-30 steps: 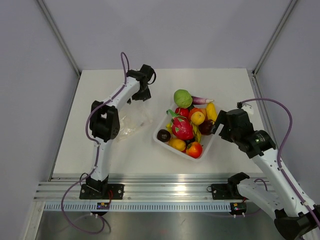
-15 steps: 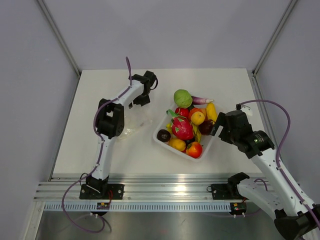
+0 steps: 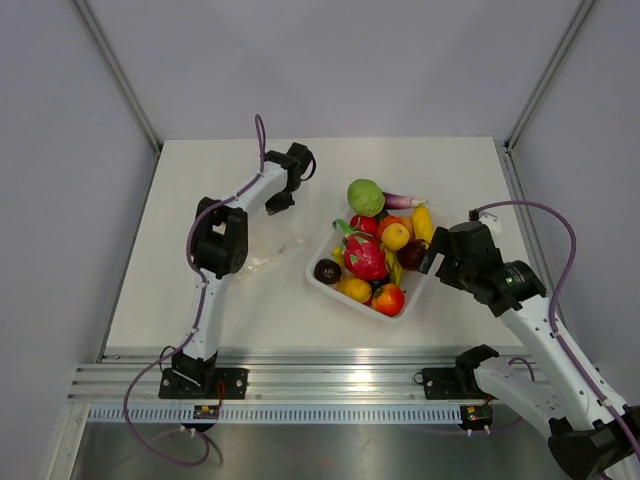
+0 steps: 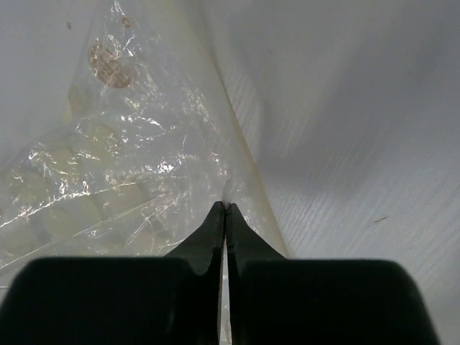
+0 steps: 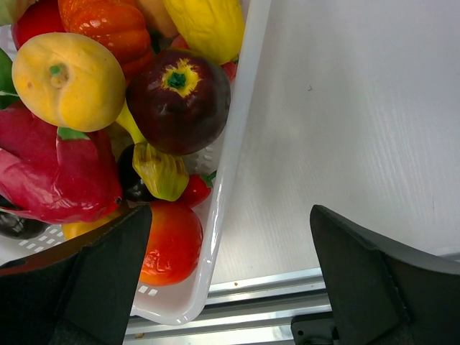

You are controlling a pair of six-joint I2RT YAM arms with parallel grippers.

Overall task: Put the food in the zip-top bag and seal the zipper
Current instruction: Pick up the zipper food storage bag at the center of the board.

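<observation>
The zip-top bag [image 3: 265, 243] lies crumpled and see-through on the table left of the tray. My left gripper [image 3: 277, 204] stands at its far edge. In the left wrist view that gripper [image 4: 226, 207] is shut, with the bag's [image 4: 129, 180] film pinched at its tips. I cannot pick out the zipper for sure. The food [image 3: 372, 250] is piled in the white tray [image 3: 318, 283], the pink dragon fruit [image 3: 364, 256] among it. My right gripper [image 3: 432, 258] is open. Its fingers straddle the tray's right wall [image 5: 233, 158], next to a dark purple fruit [image 5: 180, 100] and a red-orange one [image 5: 169, 241].
A green fruit [image 3: 365, 196] and a purple eggplant [image 3: 403, 200] sit at the tray's far end. The aluminium rail [image 3: 330, 378] runs along the near table edge, close under the right gripper. Grey walls enclose the table on three sides.
My left gripper has closed from wide open onto the bag's edge, and the left arm has lowered slightly. The right arm has barely moved.
</observation>
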